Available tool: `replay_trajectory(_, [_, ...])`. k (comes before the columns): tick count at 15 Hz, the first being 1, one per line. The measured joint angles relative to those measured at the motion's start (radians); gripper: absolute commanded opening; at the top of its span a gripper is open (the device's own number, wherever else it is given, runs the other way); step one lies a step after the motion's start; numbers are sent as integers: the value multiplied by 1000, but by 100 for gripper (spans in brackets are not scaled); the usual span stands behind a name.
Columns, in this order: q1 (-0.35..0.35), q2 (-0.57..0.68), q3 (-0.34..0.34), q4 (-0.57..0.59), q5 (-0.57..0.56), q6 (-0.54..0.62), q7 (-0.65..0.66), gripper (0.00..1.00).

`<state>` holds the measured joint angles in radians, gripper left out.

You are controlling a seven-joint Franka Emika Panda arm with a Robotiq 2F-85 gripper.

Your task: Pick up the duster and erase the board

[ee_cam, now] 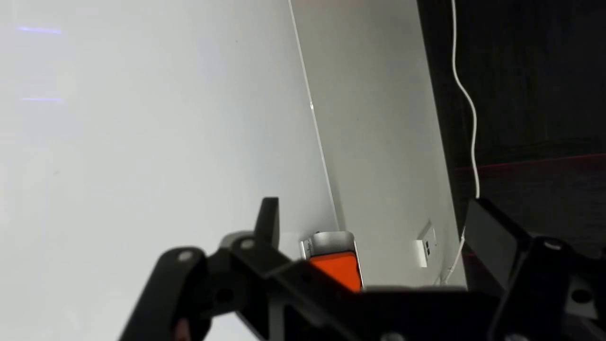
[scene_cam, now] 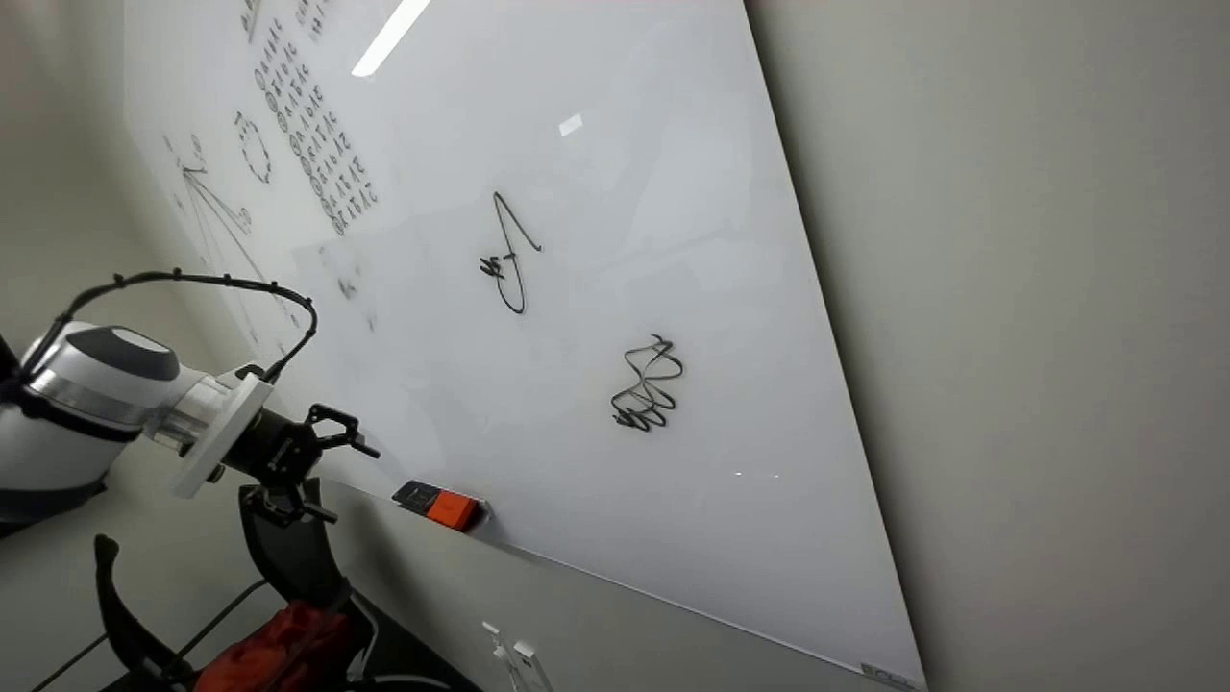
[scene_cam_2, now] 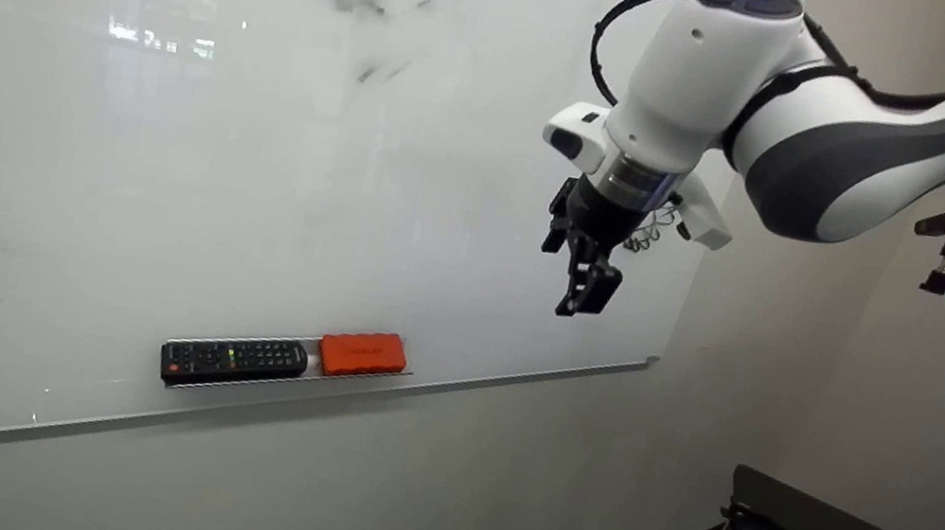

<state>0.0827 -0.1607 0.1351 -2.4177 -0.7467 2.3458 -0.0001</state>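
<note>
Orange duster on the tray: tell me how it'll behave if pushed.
The duster probably won't roll: it's an oblong block. Pushed outward, it could fall, since the tray looks barely wider. The nearby remote may block one direction.

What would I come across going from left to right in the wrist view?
The whiteboard, then the orange duster, the wall outlet, the white cable. The gripper stretches across most of the bottom, so I leave it out.

A black remote [scene_cam_2: 234, 361] lies on a narrow tray [ee_cam: 332, 242]
</note>
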Motion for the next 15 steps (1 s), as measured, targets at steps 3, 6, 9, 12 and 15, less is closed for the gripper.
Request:
replay_trajectory(3, [-5, 122, -1, 27, -139, 54, 143, 100])
replay_trajectory(6, [0, 232, -2, 69, -273, 71, 247, 100])
replay_trajectory(9, [19, 307, -2, 99, -432, 79, 332, 100])
replay_trajectory(12, [41, 354, -2, 116, -571, 80, 461, 100])
replay_trajectory(15, [46, 363, -2, 123, -584, 80, 477, 100])
